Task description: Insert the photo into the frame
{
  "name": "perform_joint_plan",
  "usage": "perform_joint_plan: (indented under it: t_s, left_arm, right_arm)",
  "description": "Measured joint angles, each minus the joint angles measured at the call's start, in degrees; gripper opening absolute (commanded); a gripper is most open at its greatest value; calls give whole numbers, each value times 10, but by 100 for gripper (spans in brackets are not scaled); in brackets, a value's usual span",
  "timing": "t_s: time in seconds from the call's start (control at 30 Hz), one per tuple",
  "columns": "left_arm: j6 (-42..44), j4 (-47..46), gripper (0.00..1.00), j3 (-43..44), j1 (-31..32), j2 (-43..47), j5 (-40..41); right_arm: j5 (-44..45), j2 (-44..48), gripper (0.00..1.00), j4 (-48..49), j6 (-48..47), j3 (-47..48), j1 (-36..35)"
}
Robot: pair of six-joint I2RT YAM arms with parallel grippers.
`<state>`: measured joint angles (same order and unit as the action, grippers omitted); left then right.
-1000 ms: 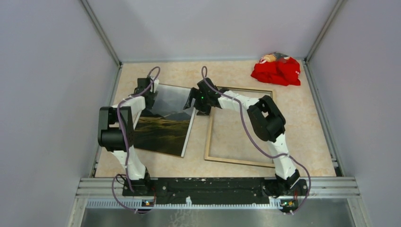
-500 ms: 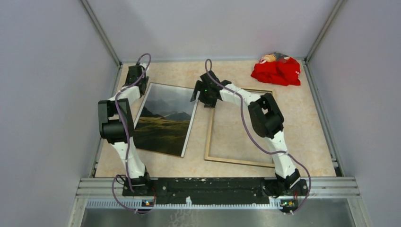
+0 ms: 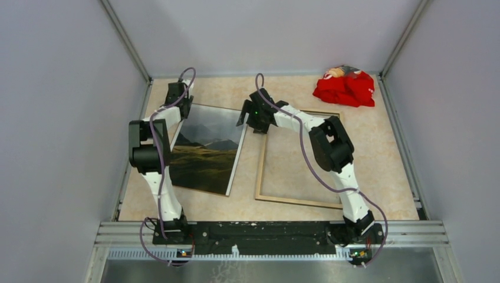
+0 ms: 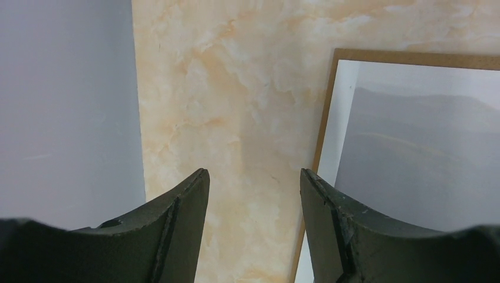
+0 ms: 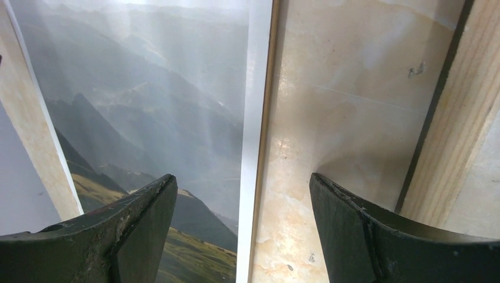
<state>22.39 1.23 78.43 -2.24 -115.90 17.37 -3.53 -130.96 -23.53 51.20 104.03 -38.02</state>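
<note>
The photo point(image 3: 206, 150) lies flat, picture up, on the left half of the table, with a brown backing board's edge point(image 4: 326, 112) showing under it. The frame point(image 3: 298, 202) lies to its right, tan wood back up. My left gripper point(image 3: 178, 97) hovers open by the photo's far left corner, and the left wrist view shows only bare table between its fingers point(image 4: 183, 224). My right gripper point(image 3: 250, 121) hovers open over the photo's far right edge. In the right wrist view its gripper point(image 5: 243, 180) straddles the white border of the photo point(image 5: 147, 88), with the frame's rail point(image 5: 466, 106) at the right.
A red crumpled bag point(image 3: 345, 87) lies at the far right corner. Grey walls enclose the table, and the left wall point(image 4: 65, 106) stands close to my left gripper. A strip of marble tabletop point(image 5: 342, 118) separates photo and frame.
The photo's far end lies flat, as it did a second ago. Both grippers have drawn back toward the far side, and the left one then shifted slightly right.
</note>
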Motion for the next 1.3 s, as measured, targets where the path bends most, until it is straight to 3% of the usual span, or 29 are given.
perform_joint_plan:
  t_s: [0.73, 1.03, 1.3]
  left_arm:
    - [-11, -9, 66, -4, 53, -28, 24]
    - [-51, 69, 66, -10, 70, 3, -62]
    - [-54, 168, 66, 28, 43, 13, -104]
  right_arm:
    - [-38, 8, 83, 86, 29, -44, 0]
    - [-61, 10, 83, 116, 46, -62, 3]
    - [-82, 16, 77, 146, 63, -85, 10]
